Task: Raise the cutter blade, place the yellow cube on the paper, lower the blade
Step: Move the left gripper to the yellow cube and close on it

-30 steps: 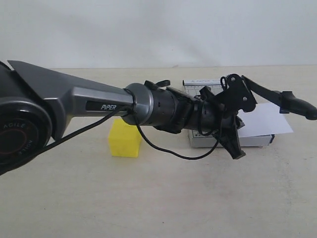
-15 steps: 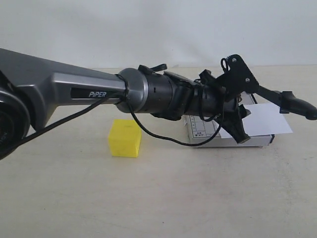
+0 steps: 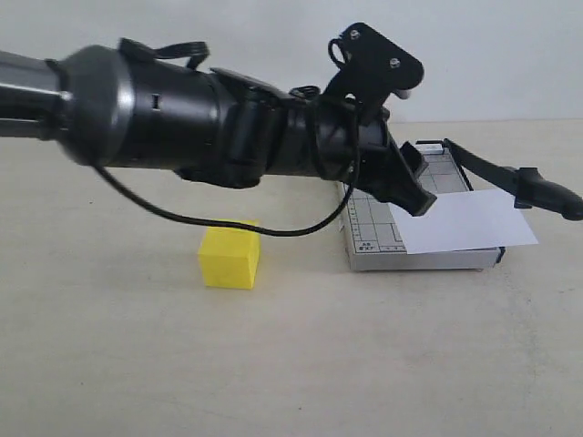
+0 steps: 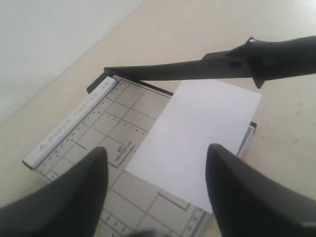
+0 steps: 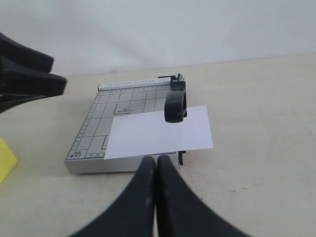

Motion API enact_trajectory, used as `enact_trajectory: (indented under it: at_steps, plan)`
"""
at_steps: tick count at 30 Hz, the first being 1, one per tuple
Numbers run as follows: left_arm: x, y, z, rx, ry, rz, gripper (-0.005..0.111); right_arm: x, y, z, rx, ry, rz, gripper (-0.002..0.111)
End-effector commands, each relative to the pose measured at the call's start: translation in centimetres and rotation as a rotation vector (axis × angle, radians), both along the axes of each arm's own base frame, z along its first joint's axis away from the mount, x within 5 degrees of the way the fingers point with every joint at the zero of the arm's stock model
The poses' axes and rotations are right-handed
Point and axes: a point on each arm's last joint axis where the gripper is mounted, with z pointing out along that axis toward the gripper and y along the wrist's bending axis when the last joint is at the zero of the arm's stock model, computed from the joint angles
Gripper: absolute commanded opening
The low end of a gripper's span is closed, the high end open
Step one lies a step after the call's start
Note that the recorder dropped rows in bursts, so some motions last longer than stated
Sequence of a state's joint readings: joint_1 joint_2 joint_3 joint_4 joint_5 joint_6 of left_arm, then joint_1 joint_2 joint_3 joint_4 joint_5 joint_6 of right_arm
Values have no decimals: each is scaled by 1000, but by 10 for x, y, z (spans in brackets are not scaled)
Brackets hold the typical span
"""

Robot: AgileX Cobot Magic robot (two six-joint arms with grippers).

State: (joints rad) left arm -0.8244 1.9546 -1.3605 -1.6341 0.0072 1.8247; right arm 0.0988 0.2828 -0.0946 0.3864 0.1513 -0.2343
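The cutter blade (image 3: 483,167) stands raised at a slant off the grey trimmer base (image 3: 369,238), and nothing holds its thick black handle (image 3: 547,193). The white paper (image 3: 466,222) lies on the base and overhangs its right edge. The yellow cube (image 3: 230,256) rests on the table left of the trimmer. My left gripper (image 3: 417,193) hovers open above the base's left part; in the left wrist view the gripper (image 4: 155,163) frames the paper (image 4: 202,128) below the blade (image 4: 187,70). My right gripper (image 5: 156,162) is shut and empty, away from the trimmer.
The left arm (image 3: 182,118) stretches across the exterior view above the cube. In the right wrist view the trimmer base (image 5: 91,136), paper (image 5: 153,132), blade handle (image 5: 176,101) and a corner of the cube (image 5: 4,159) show. A pale wall stands behind the beige table (image 3: 291,364).
The left arm has lifted and swung upward; its gripper has risen from in front of the trimmer to above the base. The blade, paper and cube have not moved.
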Motion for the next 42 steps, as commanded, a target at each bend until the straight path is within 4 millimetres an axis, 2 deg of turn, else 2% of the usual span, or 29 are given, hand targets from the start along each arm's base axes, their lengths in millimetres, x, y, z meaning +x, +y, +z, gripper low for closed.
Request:
enact_trajectory:
  at_steps: [1, 5, 7, 10, 12, 18, 26, 36, 42]
  plan:
    - [-26, 34, 11, -11, 50, 95, 57, 0, 0, 0, -3, -9, -2, 0]
    - [-32, 77, 6, 54, 63, 395, 57, 0, 0, 0, -3, -9, -2, 0]
    - [-31, 96, 1, 138, 21, 536, 63, 0, 0, 0, -3, -9, -2, 0]
    - [-31, 109, -4, 187, 1, 642, 75, 0, 0, 0, -3, -9, -2, 0]
    - [-31, 111, -4, 190, 0, 654, 79, 0, 0, 0, -3, -11, -3, 0]
    - [-31, 109, -5, 44, 77, 739, 79, 0, 0, 0, -3, -11, -3, 0]
    - [-30, 110, -6, 37, 84, 744, 79, 0, 0, -1, -3, -4, 0, 0]
    - [-23, 107, -42, 108, 135, 778, 79, 0, 0, -1, -3, -6, -1, 0]
    - [-14, 115, -48, 52, 183, 835, 79, 0, 0, -1, -3, -4, 0, 0]
